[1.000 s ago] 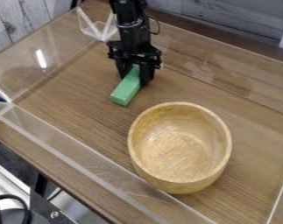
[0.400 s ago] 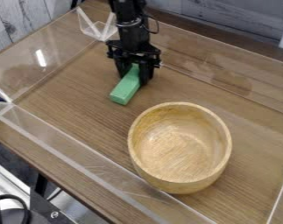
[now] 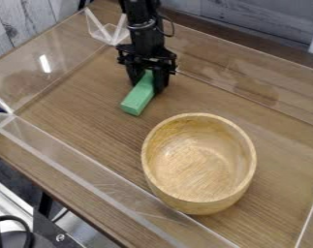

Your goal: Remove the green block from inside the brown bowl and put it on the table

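The green block (image 3: 140,97) lies on the table (image 3: 81,116), left of and behind the brown bowl (image 3: 199,161). My black gripper (image 3: 151,81) points straight down over the block's far end, its fingers closed on that end. The bowl stands empty at the front right, well apart from the block and the gripper.
Clear acrylic walls (image 3: 68,165) border the table at the front left and along the back. A crumpled clear piece (image 3: 107,32) sits behind the arm near the back wall.
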### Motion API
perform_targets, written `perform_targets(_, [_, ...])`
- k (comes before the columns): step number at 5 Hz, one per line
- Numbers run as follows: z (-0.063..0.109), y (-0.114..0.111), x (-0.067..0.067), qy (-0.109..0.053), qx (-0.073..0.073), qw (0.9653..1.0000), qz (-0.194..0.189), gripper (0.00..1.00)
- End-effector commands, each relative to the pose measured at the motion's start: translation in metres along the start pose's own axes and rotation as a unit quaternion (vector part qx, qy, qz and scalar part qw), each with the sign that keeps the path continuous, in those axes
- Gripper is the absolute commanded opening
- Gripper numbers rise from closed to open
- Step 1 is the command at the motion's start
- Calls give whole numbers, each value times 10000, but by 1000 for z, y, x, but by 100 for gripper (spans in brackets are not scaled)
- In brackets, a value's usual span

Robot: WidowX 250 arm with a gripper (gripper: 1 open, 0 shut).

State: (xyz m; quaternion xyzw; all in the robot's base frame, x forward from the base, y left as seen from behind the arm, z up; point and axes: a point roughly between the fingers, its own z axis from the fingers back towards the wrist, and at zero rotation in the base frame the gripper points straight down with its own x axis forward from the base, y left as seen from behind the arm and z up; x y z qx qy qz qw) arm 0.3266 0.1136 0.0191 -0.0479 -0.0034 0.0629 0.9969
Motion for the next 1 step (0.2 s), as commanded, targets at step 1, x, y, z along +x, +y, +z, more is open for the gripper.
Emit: perform_targets(1, [4, 12, -2, -7, 52, 9999, 121, 0])
